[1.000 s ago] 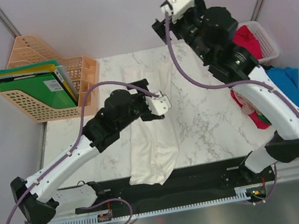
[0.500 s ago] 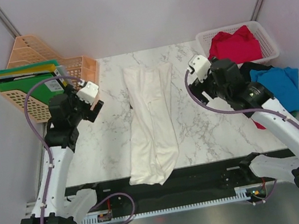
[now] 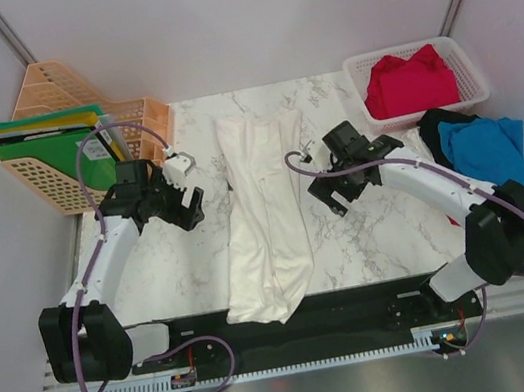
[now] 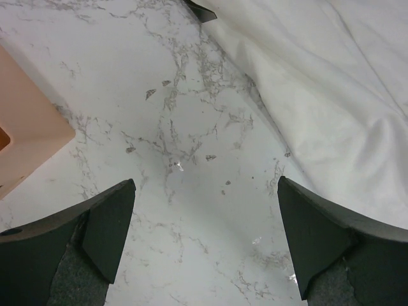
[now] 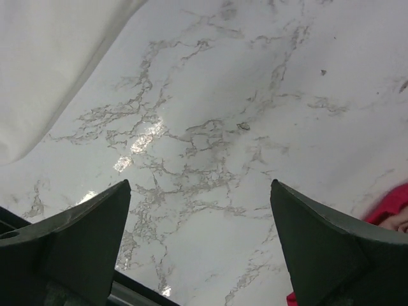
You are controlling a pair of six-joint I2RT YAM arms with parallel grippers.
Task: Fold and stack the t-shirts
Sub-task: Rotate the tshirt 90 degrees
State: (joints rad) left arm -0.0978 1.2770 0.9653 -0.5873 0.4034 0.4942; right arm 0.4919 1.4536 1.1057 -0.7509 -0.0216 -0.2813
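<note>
A white marble desk (image 3: 371, 238) sits between pale walls, with both arms reaching in from its near edge. The white t-shirt (image 3: 266, 216) lies down the middle as a long, narrow band, its sides apparently already turned in. Its near end spills over the desk edge.

The left fingers (image 3: 190, 207) hover just beside the band's one long edge and the right fingers (image 3: 336, 198) near the other, so the shirt lies between them. Both pairs are spread wide and hold nothing, with only bare marble between the tips. In the left wrist view the cloth lies ahead and to the right of the fingers. In the right wrist view it lies ahead and to the left.

Beyond the right fingers, towards the far corner, a red t-shirt (image 3: 411, 80) fills a white mesh basket (image 3: 352, 63). A blue t-shirt (image 3: 482, 147) and a black one (image 3: 432, 120) are heaped just outside it. Beyond the left fingers a peach file rack (image 3: 51, 91) holds green folders (image 3: 41, 154).

The lengthwise folds look finished, so the crosswise fold seems to be the step in hand. The next move probably calls for each pair of fingers to drop to a corner of one end and pinch every layer. They would then carry that end together over the other. If one side leads, the band may skew or the layers may slip apart.
</note>
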